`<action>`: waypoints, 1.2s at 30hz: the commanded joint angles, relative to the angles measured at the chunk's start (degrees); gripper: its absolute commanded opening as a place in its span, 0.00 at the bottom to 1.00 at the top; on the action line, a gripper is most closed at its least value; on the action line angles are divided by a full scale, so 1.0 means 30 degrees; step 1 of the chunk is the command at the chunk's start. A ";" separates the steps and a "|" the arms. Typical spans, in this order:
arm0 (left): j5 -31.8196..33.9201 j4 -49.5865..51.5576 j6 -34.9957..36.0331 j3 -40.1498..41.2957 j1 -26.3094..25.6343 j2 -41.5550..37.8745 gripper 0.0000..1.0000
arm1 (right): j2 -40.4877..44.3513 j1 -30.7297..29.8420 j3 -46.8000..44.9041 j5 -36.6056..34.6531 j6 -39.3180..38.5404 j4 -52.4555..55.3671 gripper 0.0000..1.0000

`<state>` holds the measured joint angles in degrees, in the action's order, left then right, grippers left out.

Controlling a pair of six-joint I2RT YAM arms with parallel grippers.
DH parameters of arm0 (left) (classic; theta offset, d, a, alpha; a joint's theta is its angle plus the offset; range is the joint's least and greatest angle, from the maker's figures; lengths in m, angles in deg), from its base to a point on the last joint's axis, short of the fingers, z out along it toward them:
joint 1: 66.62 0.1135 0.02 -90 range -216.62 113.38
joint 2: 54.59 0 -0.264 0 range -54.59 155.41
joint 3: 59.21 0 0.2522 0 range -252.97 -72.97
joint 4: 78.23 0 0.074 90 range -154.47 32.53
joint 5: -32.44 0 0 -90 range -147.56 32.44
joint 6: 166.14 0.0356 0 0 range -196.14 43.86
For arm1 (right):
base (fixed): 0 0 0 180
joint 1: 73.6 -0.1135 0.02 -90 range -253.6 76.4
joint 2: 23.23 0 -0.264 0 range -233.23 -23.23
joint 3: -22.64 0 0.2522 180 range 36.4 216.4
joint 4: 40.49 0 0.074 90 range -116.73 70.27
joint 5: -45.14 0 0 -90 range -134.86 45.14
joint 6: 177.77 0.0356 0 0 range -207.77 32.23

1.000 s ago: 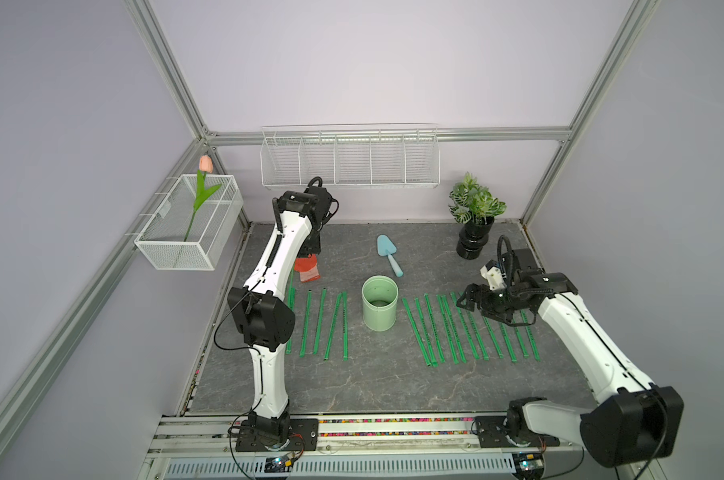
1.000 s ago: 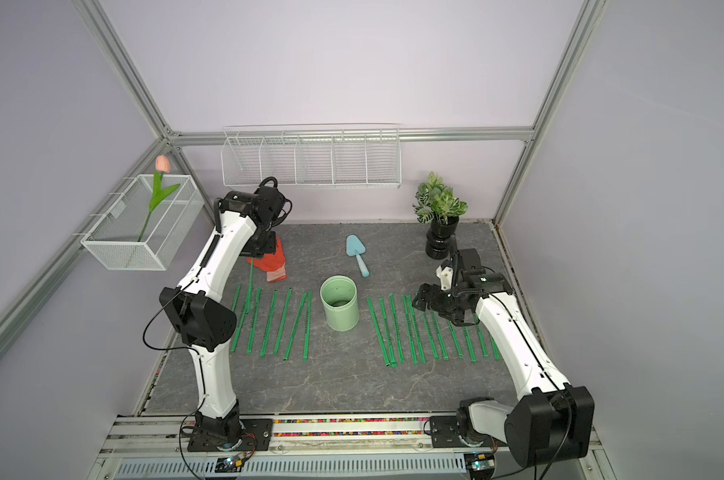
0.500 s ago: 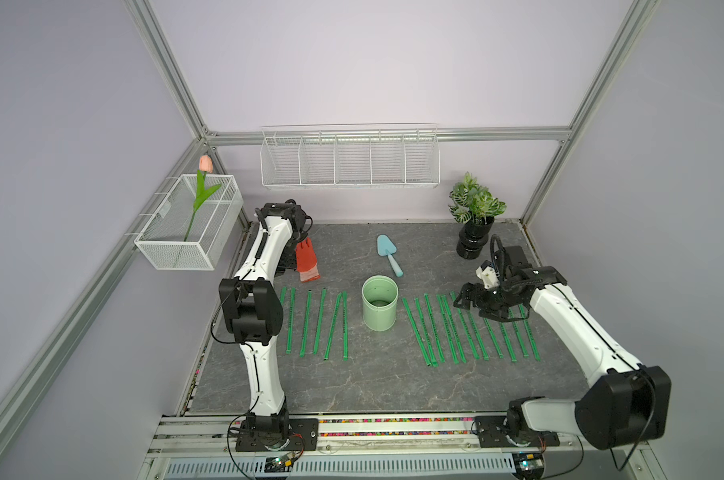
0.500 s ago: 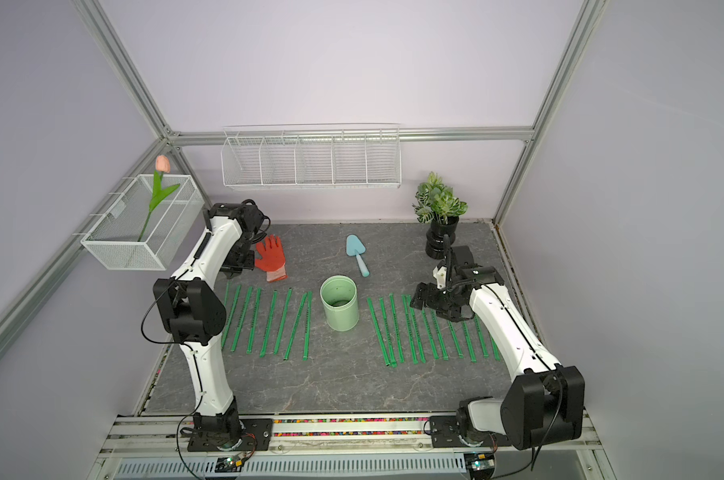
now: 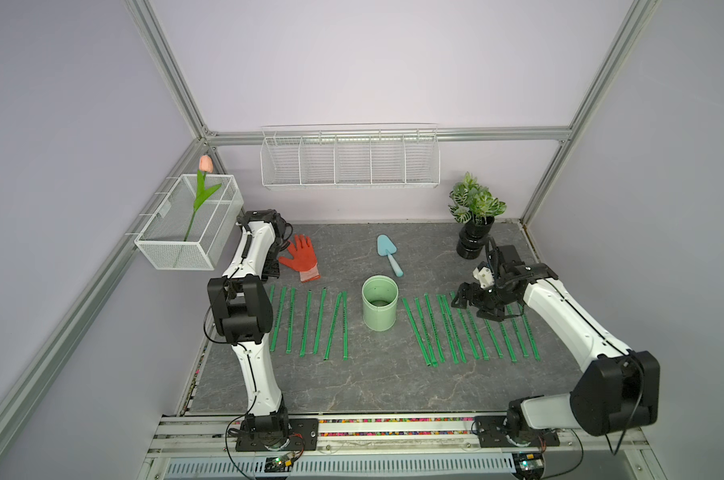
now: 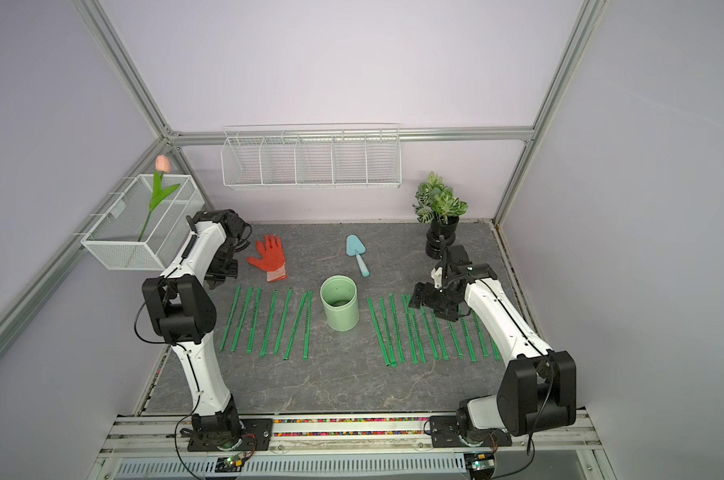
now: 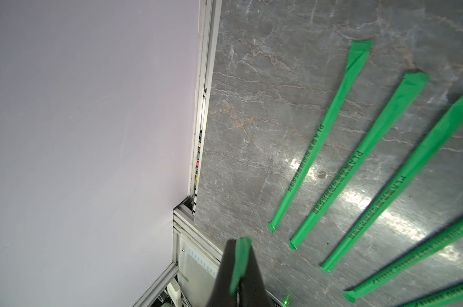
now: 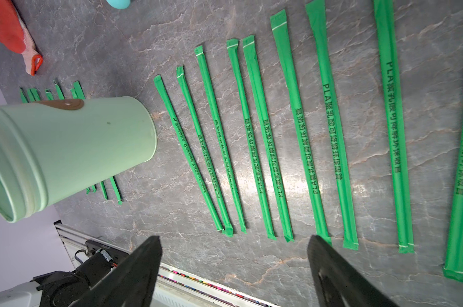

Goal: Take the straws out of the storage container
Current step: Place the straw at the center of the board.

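Cup [image 5: 379, 316] upright on surface [image 5: 373, 382]; straws [image 5: 306, 322] lie flat in rows on either side. Left hand [image 7: 238, 243] clenched on a straw [image 7: 238, 265]. Right hand [image 8: 233, 240] released, above right-side row.

About twenty straws [image 8: 392, 106]; one storage container [image 5: 379, 316]; one glove [image 5: 302, 257]; one trowel [image 5: 388, 254]; one plant [image 5: 476, 203]

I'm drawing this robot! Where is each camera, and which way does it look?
Top views: high at the front, looking down on the whole table; left arm and right arm show.
Left wrist: on the left arm, looking down past the left gripper, shut on one straw, at the table's edge.
Right wrist: on the right arm, looking past the open right gripper at straws and the cup.
Shared: right wrist and top views show the cup and red glove.
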<state>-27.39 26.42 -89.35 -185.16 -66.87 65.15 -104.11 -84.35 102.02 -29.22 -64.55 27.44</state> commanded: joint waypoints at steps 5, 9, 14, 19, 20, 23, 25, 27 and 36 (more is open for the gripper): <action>0.0196 -0.0576 0.0250 0.0504 0.0376 0.1156 0.01 | -0.0598 -0.0226 0.0650 -0.0293 0.0230 -0.0407 0.89; 0.0137 -0.0857 0.0337 0.0688 0.0574 0.1524 0.01 | -0.0719 -0.0228 0.0570 -0.0387 0.0200 -0.0461 0.89; 0.0079 -0.1120 0.0369 0.0578 0.0725 0.1965 0.01 | -0.0807 -0.0228 0.0506 -0.0465 0.0198 -0.0454 0.89; 0.0009 -0.1279 0.0450 0.0397 0.0816 0.2440 0.01 | -0.0995 -0.0228 0.0537 -0.0544 0.0184 -0.0451 0.89; -0.0009 -0.1283 0.0477 0.0337 0.0816 0.2547 0.01 | -0.1063 -0.0228 0.0559 -0.0554 0.0192 -0.0484 0.89; -0.0007 -0.1330 0.0510 0.0137 0.0816 0.2873 0.01 | -0.1222 -0.0227 0.0596 -0.0552 0.0213 -0.0536 0.89; 0.0013 -0.1325 0.0531 -0.0018 0.0835 0.3060 0.01 | -0.1295 -0.0228 0.0596 -0.0552 0.0231 -0.0572 0.89; -0.0023 -0.1336 0.0509 -0.0212 0.0846 0.3239 0.01 | -0.1319 -0.0228 0.0588 -0.0559 0.0261 -0.0596 0.89; -0.0009 -0.1441 0.0552 -0.0985 0.0846 0.3789 0.02 | -0.1425 -0.0228 0.0434 -0.0613 0.0437 -0.0713 0.89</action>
<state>-27.58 22.35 -88.04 -185.57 -64.73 74.70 -107.65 -84.65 103.10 -30.49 -64.11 25.89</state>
